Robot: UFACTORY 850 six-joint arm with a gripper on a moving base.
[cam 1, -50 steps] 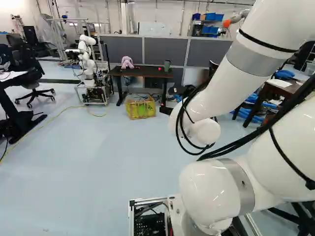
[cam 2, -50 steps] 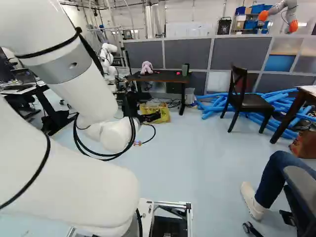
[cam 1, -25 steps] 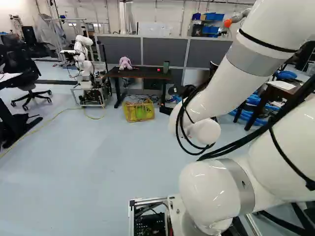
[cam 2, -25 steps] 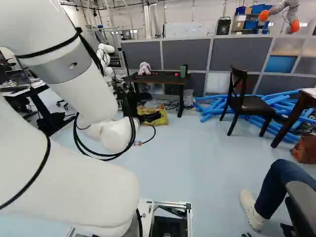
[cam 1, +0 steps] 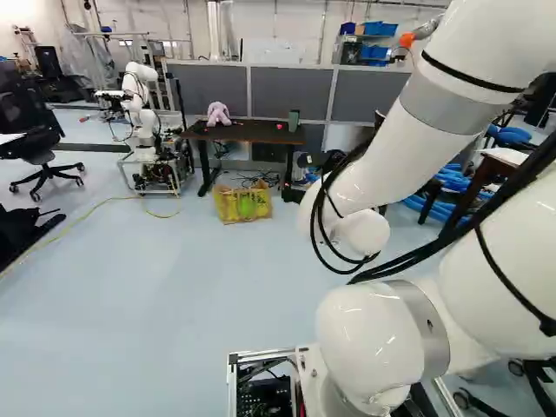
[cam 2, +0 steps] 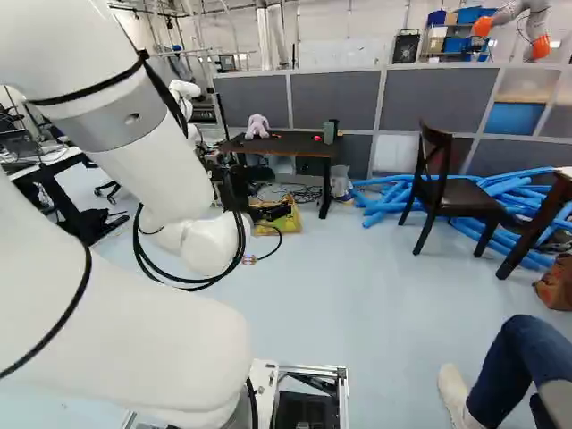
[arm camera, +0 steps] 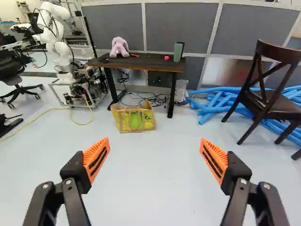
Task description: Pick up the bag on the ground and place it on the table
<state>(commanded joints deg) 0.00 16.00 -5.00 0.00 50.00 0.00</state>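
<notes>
Base (cam 1: 262, 354) has moved forward, bringing bag (arm camera: 123, 123) nearer; arm (cam 1: 434, 117) unchanged against its lowest joint (cam 1: 332, 387). Near: arm reaches forward, gripper (arm camera: 154, 139) pointing ahead and somewhat down, fingers (arm camera: 96, 157) wide apart, nothing gripped. Farther: bag on floor (arm camera: 155, 183), well ahead, slightly left of gripper's midline, long axis running left to right. Just beyond: table (arm camera: 141, 62), plush toy (arm camera: 119, 48) on it. Likely next: drive closer, bearing slightly left.

One pink plush toy (arm camera: 119, 47) and one green cup (arm camera: 178, 52) stood apart, a small red object (arm camera: 166, 58) between. One dark wooden chair (arm camera: 277, 104) stood beside blue tubes (arm camera: 211, 89); another robot (arm camera: 62, 49), near an office chair (cam 1: 36, 144).
</notes>
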